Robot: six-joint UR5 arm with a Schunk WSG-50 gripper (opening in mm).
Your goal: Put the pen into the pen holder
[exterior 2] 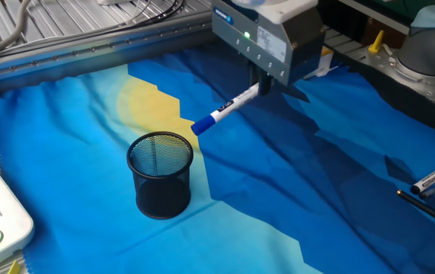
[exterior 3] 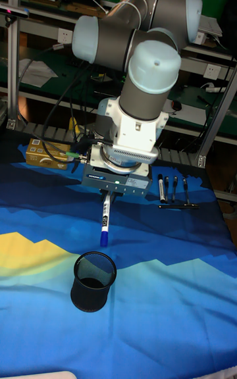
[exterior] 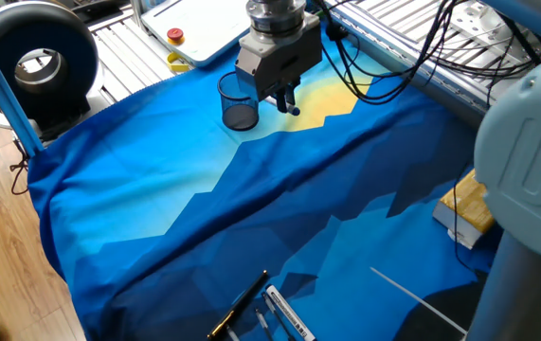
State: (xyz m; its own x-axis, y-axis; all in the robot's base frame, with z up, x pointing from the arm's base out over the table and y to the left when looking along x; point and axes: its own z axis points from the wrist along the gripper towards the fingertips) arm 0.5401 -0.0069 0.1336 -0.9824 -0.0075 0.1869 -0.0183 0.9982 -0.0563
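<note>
In one fixed view the gripper [exterior: 287, 98] sits at upper centre, just right of the pen holder [exterior: 238, 102], with only a blue tip showing below it. In the other fixed view its jaws are clamped on the pen [exterior 2: 225, 111], which slants down-left in mid-air above the holder's rim (barrel print too small to read). In the tall view the pen hangs near-vertical at centre, blue end just above the holder.

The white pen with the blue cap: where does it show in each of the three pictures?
One fixed view: slim white pen with dark blue cap, top centre, mostly hidden under the jaws.
Other fixed view: pen, upper centre, slanting down-left.
Tall view: pen, centre, hanging down.
Shared landmark: dark wire-mesh cup beside it.
</note>
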